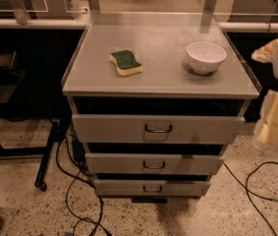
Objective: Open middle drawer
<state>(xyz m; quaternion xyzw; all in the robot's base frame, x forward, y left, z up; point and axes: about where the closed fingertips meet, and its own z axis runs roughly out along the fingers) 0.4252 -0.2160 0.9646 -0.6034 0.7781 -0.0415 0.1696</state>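
Note:
A grey metal cabinet [158, 85] has three drawer fronts stacked below its top. The middle drawer [153, 163] has a plain flat front with a small dark wire loop handle [153, 165]. The taller top drawer [157, 128] sits above it and the smallest bottom drawer [152, 187] below. My gripper [270, 127] is a pale yellow shape at the right edge of the view. It hangs to the right of the cabinet, about level with the top drawer, and touches nothing.
On the cabinet top lie a yellow-and-green sponge [126, 63] and a white bowl [206, 57]. Black cables [261, 191] trail over the speckled floor on both sides. A dark table frame with a wheeled leg [42, 166] stands to the left.

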